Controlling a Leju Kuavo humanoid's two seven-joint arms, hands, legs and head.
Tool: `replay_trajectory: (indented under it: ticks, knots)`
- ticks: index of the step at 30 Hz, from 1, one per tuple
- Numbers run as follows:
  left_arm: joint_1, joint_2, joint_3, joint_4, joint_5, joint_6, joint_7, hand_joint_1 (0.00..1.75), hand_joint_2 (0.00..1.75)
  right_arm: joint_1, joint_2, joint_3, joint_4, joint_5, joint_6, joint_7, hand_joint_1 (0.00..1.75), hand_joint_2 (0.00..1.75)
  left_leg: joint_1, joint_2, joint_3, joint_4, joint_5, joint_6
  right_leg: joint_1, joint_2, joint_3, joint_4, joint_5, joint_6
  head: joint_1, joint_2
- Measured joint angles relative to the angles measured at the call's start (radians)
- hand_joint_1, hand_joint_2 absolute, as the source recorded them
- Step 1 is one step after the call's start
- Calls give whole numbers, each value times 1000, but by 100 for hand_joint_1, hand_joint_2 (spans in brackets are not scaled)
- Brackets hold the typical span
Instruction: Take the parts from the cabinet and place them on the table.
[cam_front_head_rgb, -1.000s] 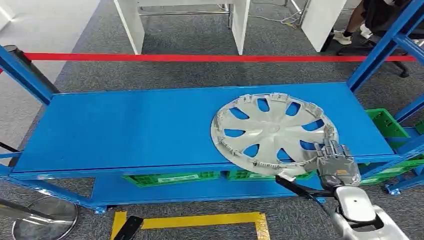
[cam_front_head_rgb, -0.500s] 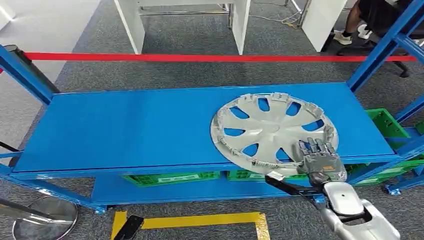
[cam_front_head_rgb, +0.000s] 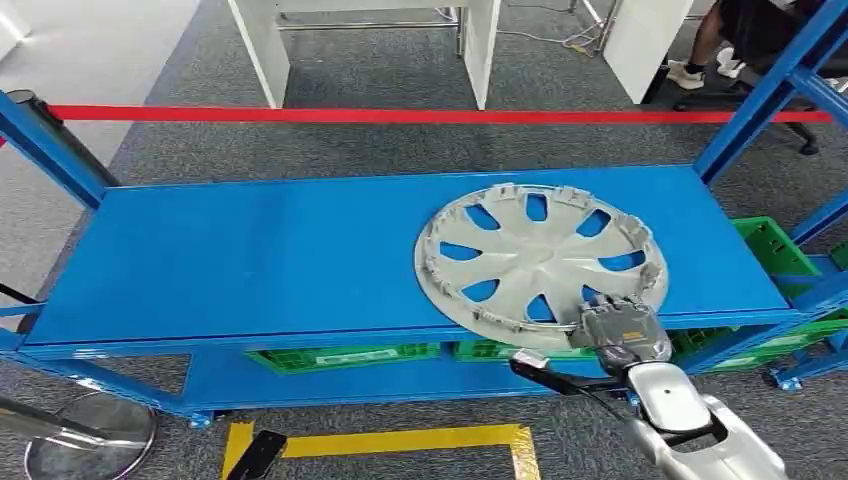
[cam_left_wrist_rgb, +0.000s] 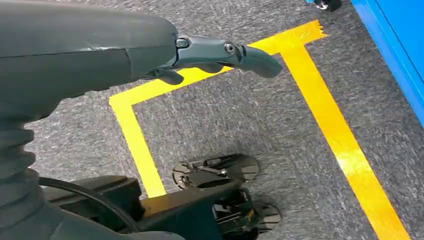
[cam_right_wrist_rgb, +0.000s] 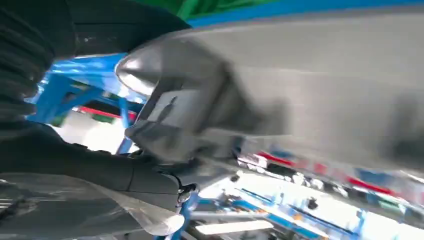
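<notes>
A silver wheel cover (cam_front_head_rgb: 530, 260) lies flat on the right half of the blue cabinet shelf (cam_front_head_rgb: 250, 260), its near rim jutting over the front edge. My right hand (cam_front_head_rgb: 618, 328) grips that near rim, fingers on top and thumb below. The right wrist view shows the cover's grey rim (cam_right_wrist_rgb: 325, 85), blurred, close against my right hand (cam_right_wrist_rgb: 100, 165). My left hand (cam_left_wrist_rgb: 210, 52) hangs above the carpet and yellow floor tape (cam_left_wrist_rgb: 345, 145), holding nothing, its fingers loosely curled.
Green crates (cam_front_head_rgb: 340, 356) sit on the lower shelf, with another green crate (cam_front_head_rgb: 775, 245) at the right. Blue uprights (cam_front_head_rgb: 770, 90) frame the shelf. Beyond it are a red tape line (cam_front_head_rgb: 300, 114), white table legs (cam_front_head_rgb: 480, 40) and a seated person (cam_front_head_rgb: 720, 40).
My right hand slid left along the near rim and closed over it. The wheel cover shifted slightly left and turned on the shelf.
</notes>
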Motion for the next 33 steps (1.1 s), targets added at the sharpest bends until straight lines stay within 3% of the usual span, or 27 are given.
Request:
replay_trajectory:
  ticks: [14, 17, 22, 24, 28, 33]
  knots:
    - [1, 6, 0, 0, 0, 6, -5, 0, 175, 9, 0, 90, -127, -24, -34, -27, 175, 175, 0, 0, 0, 0, 0, 0, 0, 0, 0, 0, 0, 0, 0, 0]
    - [3, 9, 0, 0, 3, 16, -4, 0, 175, 31, 0, 107, -171, -31, -93, -31, 175, 175, 0, -1, 0, 0, 0, 0, 0, 0, 0, 0, 0, 0, 0, 0]
    - [11, 12, 6, 0, 29, 19, -13, 0, 175, 108, 0, 135, -287, -79, -282, -67, 175, 175, 0, -1, -3, 0, 0, 0, 0, -1, -2, 0, -1, 0, 0, 0]
    - [13, 14, 13, 0, 43, 10, -25, 0, 175, 137, 0, 147, -335, -139, -371, -112, 175, 175, 0, -1, -5, 0, 0, 0, 0, -1, -4, 0, -1, 0, 0, 0]
    - [14, 14, 29, 0, 55, -3, -40, 0, 175, 187, 2, 180, -424, -342, -513, -263, 175, 175, 0, -1, -5, 0, 0, 0, 0, -1, -4, 0, -1, 0, 0, 0]
    - [14, 16, 38, 0, 42, 15, -40, 0, 175, 239, 10, 217, -521, -581, -549, -520, 175, 175, 0, -1, -5, 0, 0, 0, 0, -1, -4, 0, -1, 0, 0, 0]
